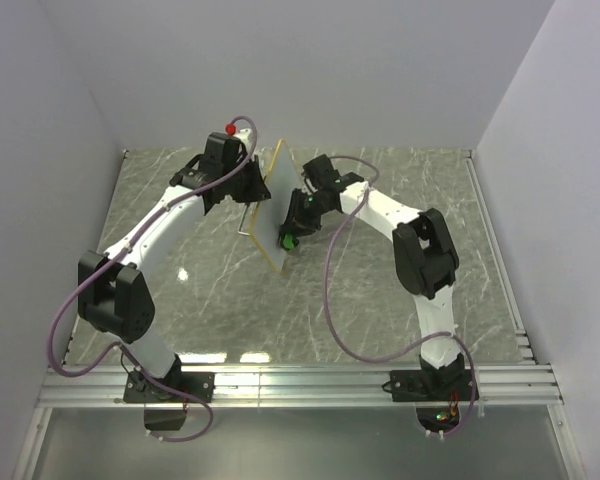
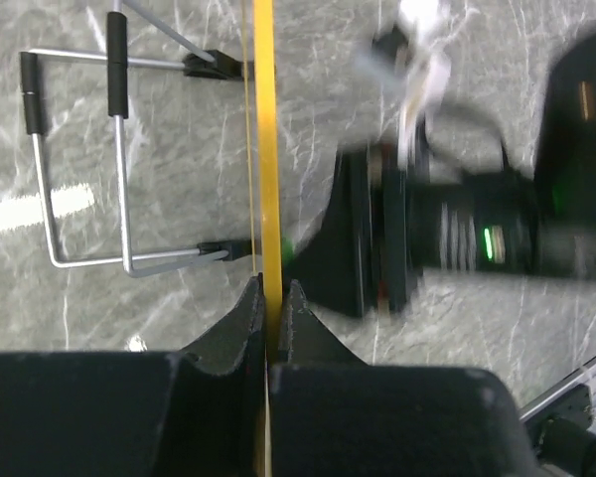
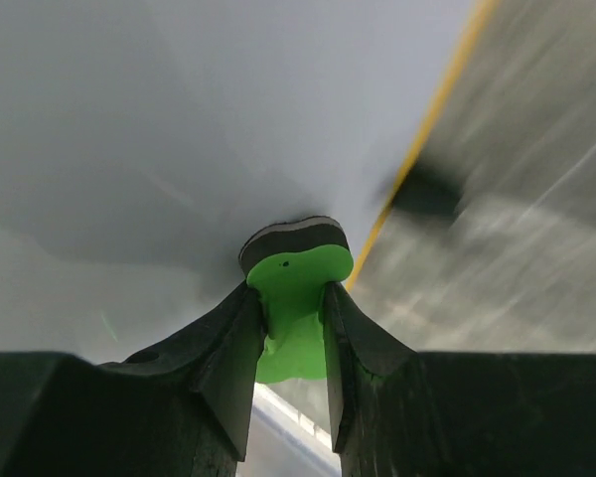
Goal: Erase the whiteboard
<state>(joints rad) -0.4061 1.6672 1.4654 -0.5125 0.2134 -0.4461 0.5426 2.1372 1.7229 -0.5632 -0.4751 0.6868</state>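
Your left gripper (image 1: 252,190) is clamped on the whiteboard (image 1: 270,205), which it holds up nearly upright over the middle of the marble-patterned table (image 1: 400,190), between the two arms. In the left wrist view the jaws are pressed together on the thin tan-orange frame (image 2: 266,149), with the left gripper (image 2: 268,298) biting the rim edge-on and no gap showing on either side. To the left of the frame you can see the board's wire stand (image 2: 79,263), bent metal rod with black sleeves, lying out over the table.

Your right gripper (image 1: 290,235) is closed on a green eraser (image 1: 288,241), low against the board's right-hand face. From the right wrist camera the two fingers pinch the waist of the green eraser (image 3: 296,273), and its dark felt pad sits flat on the white surface – touching it, as far as the angle shows. The frame (image 3: 439,104) runs diagonally up the right of that view, with blurred table beyond it.

As for anything to read: the board face appears as plain white-grey in that view, with one faint green streak low on the left, too soft to make out. A small green light glows on the right arm in the left wrist view – blurred, no lettering legible.
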